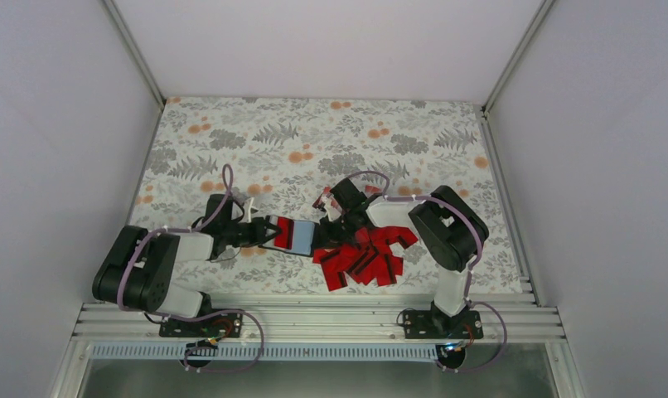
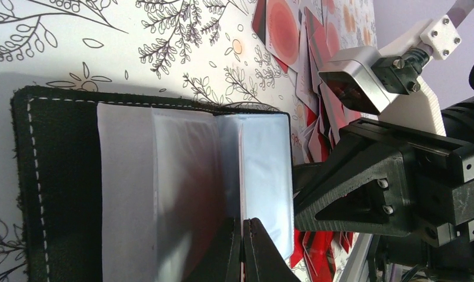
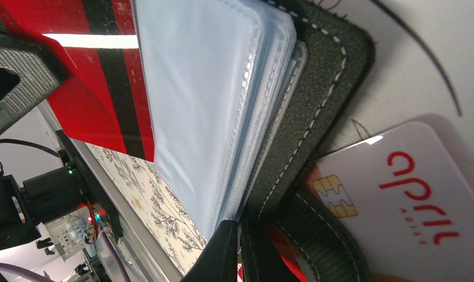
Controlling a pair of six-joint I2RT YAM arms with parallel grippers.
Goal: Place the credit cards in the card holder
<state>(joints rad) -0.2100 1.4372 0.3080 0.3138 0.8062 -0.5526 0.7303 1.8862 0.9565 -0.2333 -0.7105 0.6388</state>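
The card holder (image 1: 304,238) lies open on the flowered cloth between my two grippers, its black stitched cover (image 2: 58,194) and grey-blue sleeves (image 3: 205,100) showing. My left gripper (image 1: 263,233) (image 2: 243,222) is shut on a red credit card (image 3: 87,76) with a black stripe. The card shows edge-on between the sleeves in the left wrist view. My right gripper (image 1: 327,224) (image 3: 239,224) is shut on the holder's opposite edge, where sleeves meet cover. A heap of red credit cards (image 1: 368,257) lies just right of the holder.
A white card with a chip and red lettering (image 3: 399,200) lies against the holder's cover. More loose cards (image 2: 281,35) lie beyond the holder. The metal rail (image 1: 314,319) runs along the near table edge, close to the heap.
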